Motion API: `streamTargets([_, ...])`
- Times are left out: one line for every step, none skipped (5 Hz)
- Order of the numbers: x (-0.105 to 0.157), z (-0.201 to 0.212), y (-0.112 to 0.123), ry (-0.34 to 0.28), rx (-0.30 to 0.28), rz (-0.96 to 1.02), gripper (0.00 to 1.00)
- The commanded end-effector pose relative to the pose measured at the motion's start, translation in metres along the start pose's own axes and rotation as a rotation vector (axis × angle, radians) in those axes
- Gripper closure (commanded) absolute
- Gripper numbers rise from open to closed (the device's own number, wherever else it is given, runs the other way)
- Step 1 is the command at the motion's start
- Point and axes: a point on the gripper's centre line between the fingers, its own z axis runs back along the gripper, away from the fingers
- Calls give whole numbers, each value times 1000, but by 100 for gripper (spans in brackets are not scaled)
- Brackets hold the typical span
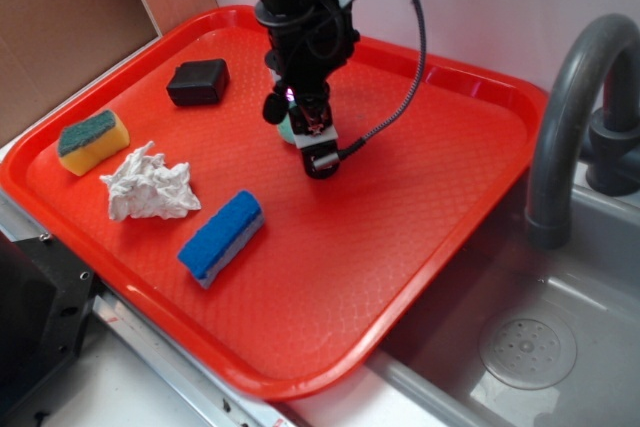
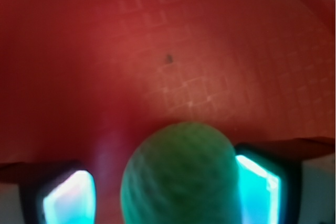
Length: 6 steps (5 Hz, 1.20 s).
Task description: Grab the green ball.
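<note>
The green ball (image 1: 285, 129) rests on the red tray (image 1: 450, 197), mostly hidden behind my gripper (image 1: 297, 134), which reaches down around it. In the wrist view the ball (image 2: 178, 177) fills the space between the fingers, blurred by closeness. The right finger (image 2: 257, 182) lies against the ball's side. A strip of red tray (image 2: 157, 51) shows between the ball and the left finger (image 2: 68, 195). My gripper (image 2: 163, 190) is open, straddling the ball.
On the tray lie a black box (image 1: 198, 82), a yellow sponge with a green top (image 1: 92, 140), crumpled white paper (image 1: 148, 185) and a blue sponge (image 1: 222, 236). A grey sink (image 1: 520, 347) and faucet (image 1: 570, 117) stand to the right.
</note>
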Motion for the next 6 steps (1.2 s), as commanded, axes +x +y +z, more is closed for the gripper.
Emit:
streamTargets([2, -3, 4, 9, -2, 19, 100])
streamTargets([1, 8, 3, 20, -2, 26, 100])
streamTargets([-4, 44, 7, 24, -35, 125, 100])
streamTargets([-13, 93, 13, -39, -56, 229, 100])
streamTargets([-42, 141, 10, -132, -85, 444, 100])
streamTargets([-65, 186, 8, -207, -112, 485, 100])
